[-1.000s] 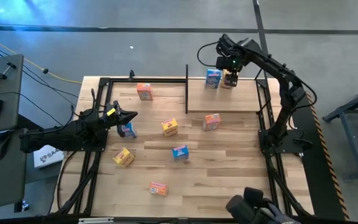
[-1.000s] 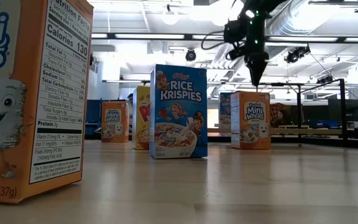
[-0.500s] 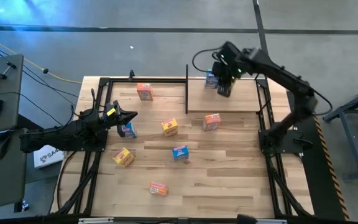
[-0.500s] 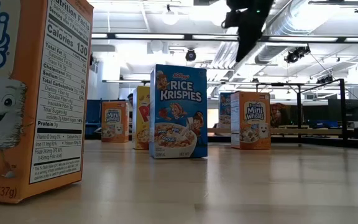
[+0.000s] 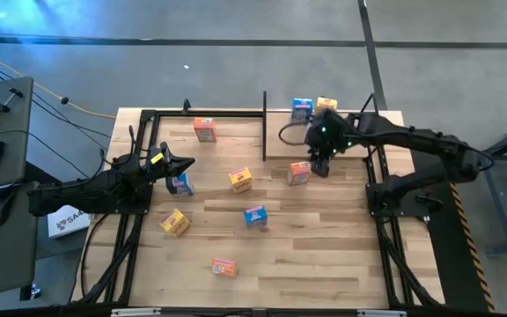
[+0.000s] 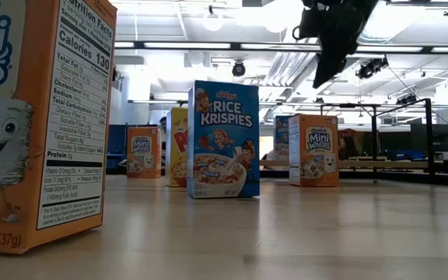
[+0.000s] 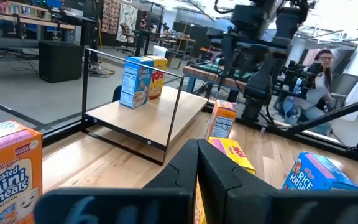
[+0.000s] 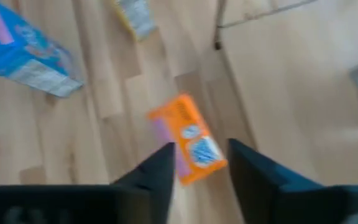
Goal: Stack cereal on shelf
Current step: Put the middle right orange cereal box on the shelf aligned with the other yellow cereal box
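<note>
The shelf point(image 5: 324, 141) sits at the table's far right; a blue cereal box point(image 5: 302, 108) and a yellow one point(image 5: 326, 104) stand on its board, also seen in the left wrist view as a blue box point(image 7: 135, 81) on the shelf point(image 7: 148, 121). My right gripper point(image 5: 320, 164) is open and hovers just off the shelf's near edge, above an orange box point(image 5: 299, 173); the right wrist view shows that orange box point(image 8: 190, 140) beyond the open gripper point(image 8: 201, 168). My left gripper point(image 5: 186, 164) waits shut at the left, beside a blue box point(image 5: 180, 184).
More boxes are scattered on the planks: orange point(image 5: 204, 129) far left, yellow point(image 5: 240, 180) at the centre, blue point(image 5: 254, 216), yellow point(image 5: 174, 222), and orange-pink point(image 5: 224, 266) near the front. Black frame rails point(image 5: 372, 176) border both sides. A person point(image 7: 319, 68) sits beyond the table.
My right gripper has left the far part of the shelf, where the yellow box now stands by the blue one. It travelled toward the table's near edge, ending above the orange box just off the shelf.
</note>
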Controlling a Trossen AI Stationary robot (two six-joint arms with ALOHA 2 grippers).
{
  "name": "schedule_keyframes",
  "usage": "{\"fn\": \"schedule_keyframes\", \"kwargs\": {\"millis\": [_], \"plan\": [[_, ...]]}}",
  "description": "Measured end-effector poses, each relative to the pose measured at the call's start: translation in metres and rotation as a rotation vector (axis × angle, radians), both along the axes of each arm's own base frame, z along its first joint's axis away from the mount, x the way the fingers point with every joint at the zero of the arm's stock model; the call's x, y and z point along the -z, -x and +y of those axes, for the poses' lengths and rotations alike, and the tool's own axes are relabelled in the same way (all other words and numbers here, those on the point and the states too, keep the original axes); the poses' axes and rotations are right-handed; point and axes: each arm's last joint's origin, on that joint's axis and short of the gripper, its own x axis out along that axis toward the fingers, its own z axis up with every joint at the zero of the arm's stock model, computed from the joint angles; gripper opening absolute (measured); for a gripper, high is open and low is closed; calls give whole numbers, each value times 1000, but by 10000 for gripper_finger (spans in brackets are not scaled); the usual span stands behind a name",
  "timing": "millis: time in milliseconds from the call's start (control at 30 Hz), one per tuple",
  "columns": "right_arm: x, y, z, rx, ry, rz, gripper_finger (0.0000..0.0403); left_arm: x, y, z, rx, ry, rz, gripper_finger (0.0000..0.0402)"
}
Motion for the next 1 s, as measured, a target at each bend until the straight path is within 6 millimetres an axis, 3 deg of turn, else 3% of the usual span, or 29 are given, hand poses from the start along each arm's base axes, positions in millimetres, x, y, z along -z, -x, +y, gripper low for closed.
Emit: {"fn": "schedule_keyframes", "kwargs": {"millis": [200, 367, 700, 833, 1000], "plan": [[8, -12, 15, -16, 68, 66, 299, 0, 0, 0, 0, 0, -1, 1], [27, -27, 16, -107, 97, 148, 353, 0, 0, 0, -1, 0, 0, 1], [67, -52, 10, -203, 116, 301, 349, 0, 0, 0, -1, 1, 5, 1], [72, -54, 9, -202, 133, 326, 309, 0, 0, 0, -1, 1, 5, 1], [72, -54, 9, -202, 133, 325, 230, 0, 0, 0, -1, 1, 5, 1]]}}
